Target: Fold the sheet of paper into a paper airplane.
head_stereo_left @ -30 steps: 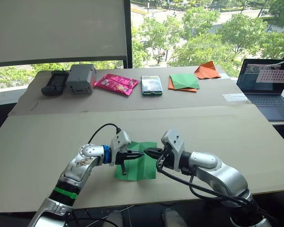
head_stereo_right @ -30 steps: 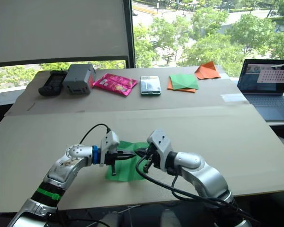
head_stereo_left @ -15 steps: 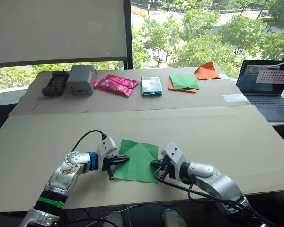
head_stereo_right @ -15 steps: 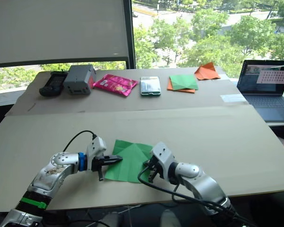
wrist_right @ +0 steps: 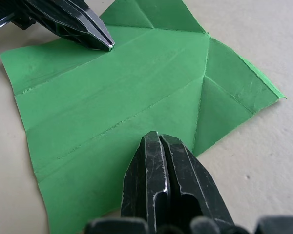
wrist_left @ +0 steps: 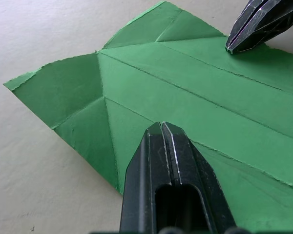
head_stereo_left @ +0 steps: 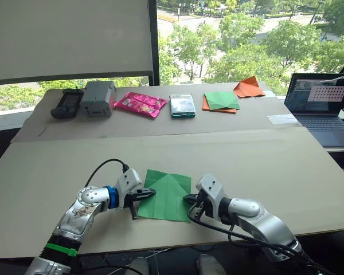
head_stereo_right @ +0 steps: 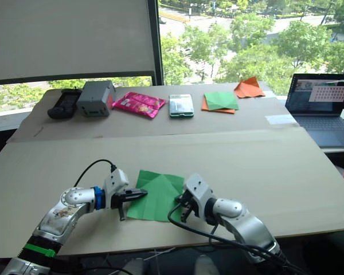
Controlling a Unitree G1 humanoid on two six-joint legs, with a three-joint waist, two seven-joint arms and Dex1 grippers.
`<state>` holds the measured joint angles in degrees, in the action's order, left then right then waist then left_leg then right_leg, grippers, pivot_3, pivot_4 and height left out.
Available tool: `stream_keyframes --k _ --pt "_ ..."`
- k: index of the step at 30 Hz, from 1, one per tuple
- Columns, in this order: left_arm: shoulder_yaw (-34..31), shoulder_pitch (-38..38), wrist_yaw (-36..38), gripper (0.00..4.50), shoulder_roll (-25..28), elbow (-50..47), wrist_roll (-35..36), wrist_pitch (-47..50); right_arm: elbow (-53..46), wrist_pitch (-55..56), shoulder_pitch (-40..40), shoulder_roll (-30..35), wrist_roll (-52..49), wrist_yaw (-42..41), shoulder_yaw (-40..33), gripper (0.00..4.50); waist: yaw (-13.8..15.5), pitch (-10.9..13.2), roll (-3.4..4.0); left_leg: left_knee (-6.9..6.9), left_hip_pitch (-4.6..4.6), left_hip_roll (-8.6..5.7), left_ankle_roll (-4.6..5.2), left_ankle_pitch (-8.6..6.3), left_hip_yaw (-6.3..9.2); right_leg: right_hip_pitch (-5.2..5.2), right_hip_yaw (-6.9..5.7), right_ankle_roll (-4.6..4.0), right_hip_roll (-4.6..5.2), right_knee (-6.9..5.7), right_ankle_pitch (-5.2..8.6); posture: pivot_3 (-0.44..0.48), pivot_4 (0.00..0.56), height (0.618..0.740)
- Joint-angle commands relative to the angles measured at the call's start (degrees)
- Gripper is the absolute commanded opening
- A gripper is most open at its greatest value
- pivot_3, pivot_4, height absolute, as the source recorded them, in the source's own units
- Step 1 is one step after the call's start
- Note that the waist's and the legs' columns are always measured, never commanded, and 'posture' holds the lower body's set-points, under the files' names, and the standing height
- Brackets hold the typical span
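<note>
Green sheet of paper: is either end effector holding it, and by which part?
Neither. Both end effectors, left and right, are shut, tips pressing the sheet of paper at opposite side edges.

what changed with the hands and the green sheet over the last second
Both hands drew apart: a second ago the left hand and right hand met over the middle of the sheet of paper; now their shut fingers rest at its opposite side edges, and the sheet lies open and flat, its creases showing. The items along the far edge of the table stayed put.
</note>
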<state>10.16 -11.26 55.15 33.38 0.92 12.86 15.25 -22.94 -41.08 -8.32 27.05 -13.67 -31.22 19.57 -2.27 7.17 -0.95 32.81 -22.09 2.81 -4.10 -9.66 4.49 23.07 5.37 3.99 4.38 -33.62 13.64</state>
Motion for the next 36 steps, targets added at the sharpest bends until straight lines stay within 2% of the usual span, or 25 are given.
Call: stream_keyframes --k 1,5,8,11,18,27,36 --pt "-2.55 0.40 -0.76 0.00 0.35 -1.07 1.75 3.13 -2.35 0.41 -0.81 -2.52 -0.91 2.73 -4.83 0.08 -0.05 0.03 -0.01 0.00 0.00 0.00 0.00 0.00 0.00 0.00 0.00 0.00 0.00 -0.01 0.00 0.000 0.150 0.732" --pt "-7.69 0.14 -0.10 0.00 1.46 -7.63 8.28 8.09 -7.75 -1.66 -1.59 -5.04 -4.92 4.39 -11.36 0.08 -0.10 0.25 -0.11 0.00 -0.19 0.00 0.02 0.01 0.00 0.17 0.00 0.00 -0.02 -0.10 0.00 0.000 0.150 0.732" --pt "-10.82 1.78 0.97 0.00 2.61 -13.02 13.32 12.03 -9.59 -4.13 -1.83 -5.24 -5.19 5.90 -13.01 0.08 -0.09 0.31 -0.22 0.00 -0.16 0.01 0.02 0.02 0.00 0.15 0.00 0.00 -0.02 -0.21 0.00 0.000 0.150 0.732" --pt "-12.01 3.38 1.36 0.00 3.97 -16.67 15.39 14.15 -9.82 -7.14 -1.52 -5.87 -4.91 7.45 -12.44 0.92 -0.09 0.31 -0.20 -0.02 -0.08 0.01 0.02 0.01 0.00 0.10 0.00 0.00 -0.01 -0.25 0.00 0.000 0.150 0.732" --pt "-12.11 4.09 0.88 0.00 4.56 -17.28 15.37 14.21 -5.30 -10.72 -1.27 -10.94 -4.49 12.02 -11.68 3.31 -0.13 0.35 -0.25 -0.03 -0.09 0.01 0.00 0.00 0.01 0.18 -0.01 -0.04 0.00 -0.17 0.02 0.000 0.150 0.732" --pt "-11.51 3.48 0.37 0.00 4.61 -16.25 14.14 13.33 0.35 -15.14 -1.22 -19.44 -9.38 14.61 -15.85 3.31 -0.16 0.36 -0.20 -0.03 -0.15 0.01 0.01 0.00 0.01 0.16 0.00 -0.04 -0.01 -0.13 0.02 0.000 0.150 0.732" --pt "-11.40 3.37 0.32 0.00 4.72 -16.35 13.60 13.44 4.71 -13.71 -2.83 -22.01 -9.82 15.33 -16.80 3.31 -0.37 0.35 -0.19 -0.05 -0.10 0.03 0.00 0.00 0.01 0.16 0.00 -0.04 -0.02 -0.15 0.02 0.000 0.150 0.732"
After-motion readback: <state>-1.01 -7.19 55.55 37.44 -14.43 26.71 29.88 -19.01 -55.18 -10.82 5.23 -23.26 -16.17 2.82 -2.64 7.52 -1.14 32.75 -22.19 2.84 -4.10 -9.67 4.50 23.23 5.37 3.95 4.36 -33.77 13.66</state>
